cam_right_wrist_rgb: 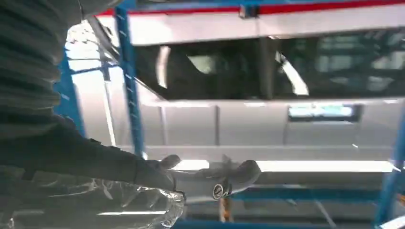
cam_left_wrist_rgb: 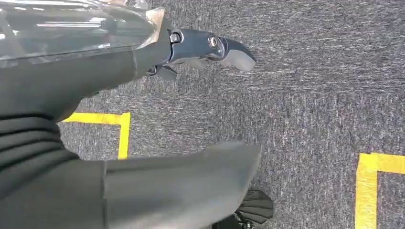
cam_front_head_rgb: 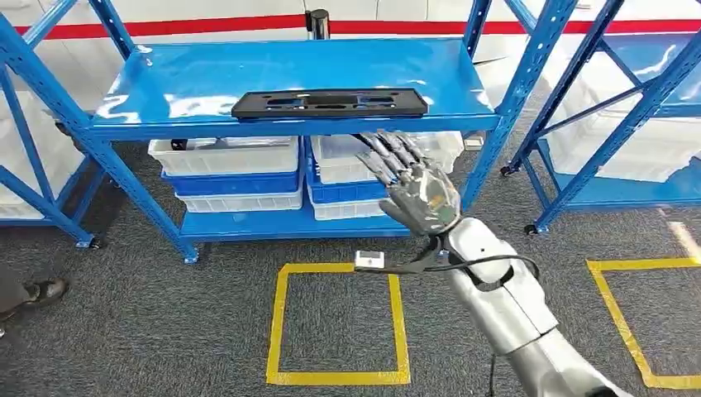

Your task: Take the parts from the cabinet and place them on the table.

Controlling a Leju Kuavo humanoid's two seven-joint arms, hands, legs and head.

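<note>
No text, brand or number can be read. A small white tag on the right arm's cable is too blurred to read.

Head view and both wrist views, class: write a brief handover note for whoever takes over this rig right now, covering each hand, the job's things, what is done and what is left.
Right hand: open, fingers spread, raised just below the front edge of the blue metal shelf, holding nothing.
Left hand: hanging over the grey carpet, holding nothing.
Flat black rectangular part with cut-outs: lying on the shelf's front edge, untouched.
Done: reach begun.
Left: grip the part, lift it off, carry it to the table.
</note>
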